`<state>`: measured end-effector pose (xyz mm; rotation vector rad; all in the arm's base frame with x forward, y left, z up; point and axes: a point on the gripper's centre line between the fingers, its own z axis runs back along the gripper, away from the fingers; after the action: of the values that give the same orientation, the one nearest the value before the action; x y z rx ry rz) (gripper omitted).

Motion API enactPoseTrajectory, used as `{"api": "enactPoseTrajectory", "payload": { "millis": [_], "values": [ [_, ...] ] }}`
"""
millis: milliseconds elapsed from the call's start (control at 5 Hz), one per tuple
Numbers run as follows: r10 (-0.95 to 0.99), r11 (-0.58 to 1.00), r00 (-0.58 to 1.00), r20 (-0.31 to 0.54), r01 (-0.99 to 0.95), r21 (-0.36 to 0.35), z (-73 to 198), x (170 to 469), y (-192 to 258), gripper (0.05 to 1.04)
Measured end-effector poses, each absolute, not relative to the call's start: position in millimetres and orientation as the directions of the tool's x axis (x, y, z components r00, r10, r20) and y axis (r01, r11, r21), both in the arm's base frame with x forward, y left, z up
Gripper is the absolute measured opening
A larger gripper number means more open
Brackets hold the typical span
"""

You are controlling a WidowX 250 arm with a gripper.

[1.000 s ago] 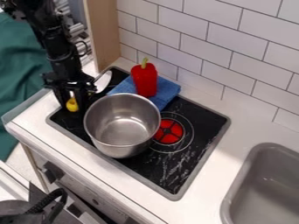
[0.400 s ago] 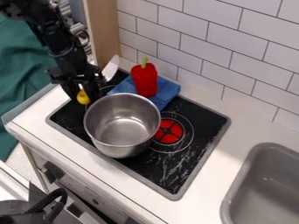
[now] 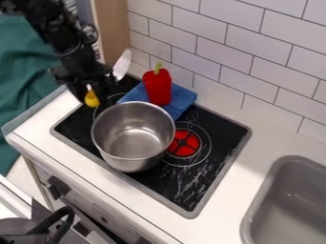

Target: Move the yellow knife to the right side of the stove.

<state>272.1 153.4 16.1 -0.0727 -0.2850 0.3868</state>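
Clamping on the yellow-handled knife with its pale, broad blade (image 3: 92, 99), the jaws of the black two-finger gripper (image 3: 96, 87) are closed around its middle, as far as we can judge. The handle hangs below them over the left part of the black glass stove (image 3: 153, 183), and the blade slants up toward the light wooden panel (image 3: 112, 33).

Our main worry is that grip: with both ends sticking out, the knife could swivel or slip if either end knocks something. Just beside the handle stands the round stainless steel pot (image 3: 125, 163), and a low swing rightward could catch its rim. Behind it, the upright red bell pepper (image 3: 157, 88) on the folded blue cloth (image 3: 185, 99) could be tipped by the blade. We would want height over both, then a lowering beyond the red burner (image 3: 184, 143), short of the grey sink (image 3: 250, 219).
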Motion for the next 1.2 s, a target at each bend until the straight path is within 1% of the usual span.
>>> {"api": "enactPoseTrajectory", "payload": {
  "millis": [200, 400, 600, 800, 1000, 1200],
  "values": [
    [0.291, 0.956, 0.906, 0.308, -0.289, -0.051, 53, 260, 117, 0.466],
    [0.255, 0.962, 0.905, 0.34, -0.272, 0.003, 82, 240, 88, 0.466],
    [0.227, 0.969, 0.917, 0.327, -0.247, 0.02, 89, 219, 52, 0.466],
    [0.22, 0.974, 0.935, 0.278, -0.228, -0.002, 82, 210, 11, 0.466],
    [0.198, 0.98, 0.961, 0.193, -0.197, -0.026, 59, 209, -27, 0.466],
    [0.238, 0.971, 0.961, 0.139, -0.24, -0.002, 40, 221, -56, 0.466]
  ]
}}
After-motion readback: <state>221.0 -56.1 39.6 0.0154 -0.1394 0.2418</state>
